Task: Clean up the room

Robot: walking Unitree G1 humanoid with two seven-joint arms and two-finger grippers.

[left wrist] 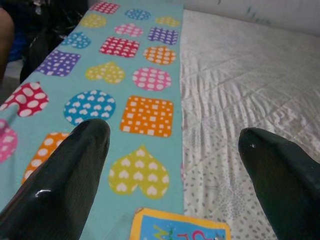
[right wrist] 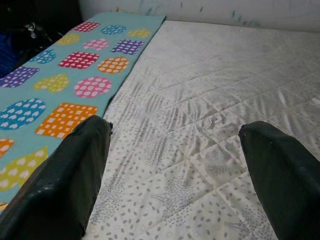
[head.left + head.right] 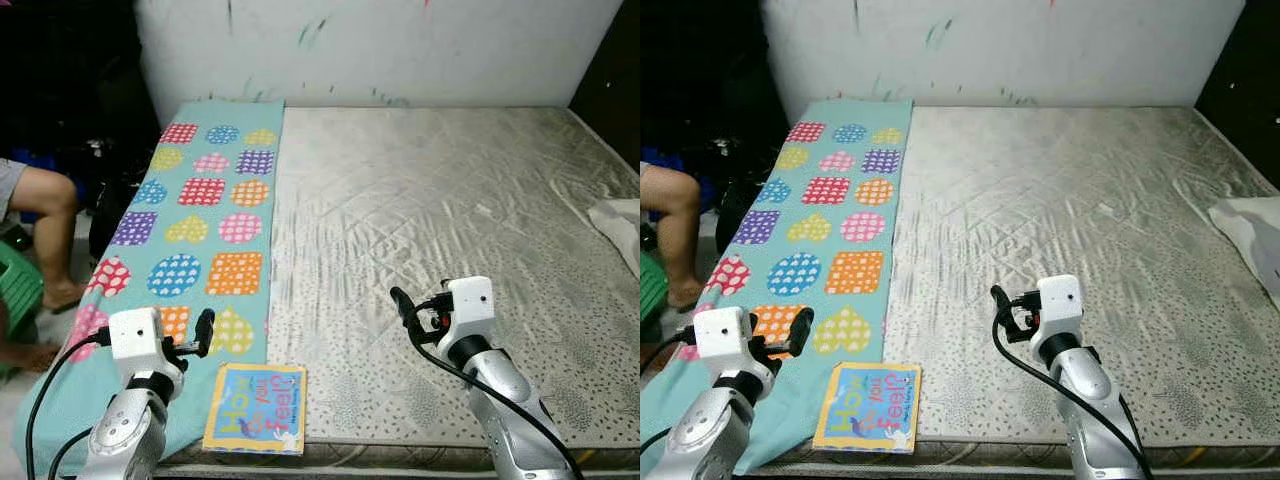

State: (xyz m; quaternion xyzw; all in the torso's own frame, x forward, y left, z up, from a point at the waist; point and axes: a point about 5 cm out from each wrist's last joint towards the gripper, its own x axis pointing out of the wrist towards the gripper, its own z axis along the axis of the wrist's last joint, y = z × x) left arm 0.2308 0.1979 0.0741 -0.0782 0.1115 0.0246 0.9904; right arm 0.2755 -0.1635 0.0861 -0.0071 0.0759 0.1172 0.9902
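Fingers (image 1: 70, 180) of left gripper (image 3: 203, 333) spread wide, holding nothing, poised above book (image 3: 256, 408) at near edge of mattress (image 3: 450, 210) (likely pickup target). Right gripper (image 3: 405, 308) likewise wide, idle over bare quilting. Patterned blanket (image 3: 200, 225) covers left strip.

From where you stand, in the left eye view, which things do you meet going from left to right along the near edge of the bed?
Left gripper → picture book → right gripper.
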